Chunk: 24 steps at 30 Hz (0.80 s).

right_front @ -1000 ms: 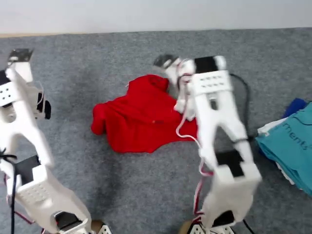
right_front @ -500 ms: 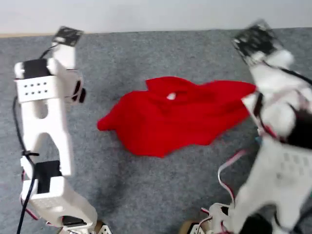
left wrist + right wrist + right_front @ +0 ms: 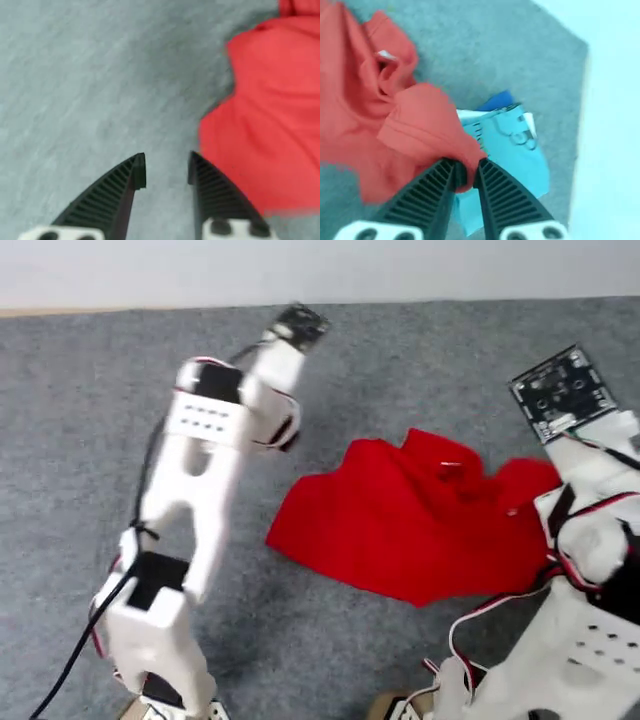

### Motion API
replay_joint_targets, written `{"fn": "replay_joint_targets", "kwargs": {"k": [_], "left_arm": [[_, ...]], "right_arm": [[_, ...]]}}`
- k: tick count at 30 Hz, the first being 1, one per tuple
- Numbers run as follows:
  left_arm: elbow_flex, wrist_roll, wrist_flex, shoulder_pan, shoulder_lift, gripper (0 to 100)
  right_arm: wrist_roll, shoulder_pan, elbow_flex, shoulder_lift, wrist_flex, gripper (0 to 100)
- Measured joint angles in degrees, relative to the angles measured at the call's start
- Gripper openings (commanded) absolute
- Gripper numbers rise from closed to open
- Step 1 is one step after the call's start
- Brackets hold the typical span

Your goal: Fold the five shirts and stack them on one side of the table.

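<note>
High view over the grey table (image 3: 90, 390): the folding job looks partly done. One red shirt (image 3: 420, 530) lies rumpled and unfolded right of centre, between the left arm (image 3: 200, 470) and the right arm (image 3: 590, 550), with its collar toward the far side. It needs flattening, folding and stacking.

Right wrist view shows the results so far. A stack (image 3: 515, 145) of folded shirts sits close to the table's edge, just beyond the red cloth, with a teal one on top. White and blue layers (image 3: 496, 100) peek out on one side. The number of shirts in the stack cannot be counted, so the remaining number of the five is anyone's guess.

The right pincer (image 3: 468, 172) is clenched on the red shirt (image 3: 365, 115). Its ribbed black fingers (image 3: 432, 192) are nearly together, with a fold of the shirt's edge pinched between the tips and bulging out above them.

The left pincer (image 3: 166, 167) is released. Its fingers (image 3: 120, 187) stand moderately apart and hold nothing. It is poised over bare table just beside the near-left edge of the red shirt (image 3: 265, 125), close to the cloth but apparently not touching it.
</note>
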Motion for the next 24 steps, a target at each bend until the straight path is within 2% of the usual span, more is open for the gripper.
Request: {"fn": "replay_joint_targets", "kwargs": {"k": [4, 11, 14, 18, 19, 24], "left_arm": [[0.00, 3.52, -3.96, 3.60, 5.63, 24], [0.00, 4.31, -4.13, 9.14, 15.03, 24], [-1.23, 4.22, -0.53, 10.20, 18.55, 20], [-5.63, 0.00, 6.42, 10.46, 22.95, 2], [-6.68, -1.05, 8.35, 10.46, 23.56, 0], [-11.69, -3.69, 16.97, 8.18, 24.00, 0]], "right_arm": [[0.00, -0.88, 5.27, -2.37, 0.00, 1.1], [0.00, -2.46, 8.53, -4.48, 0.00, 1.1], [0.00, -2.64, 8.53, -4.57, 0.00, 1.1], [0.00, -2.81, 8.53, -4.57, 0.00, 1.1], [0.00, -2.81, 8.53, -4.57, -0.09, 1.1], [0.00, -2.81, 8.53, -4.57, -2.11, 1.1]]}}
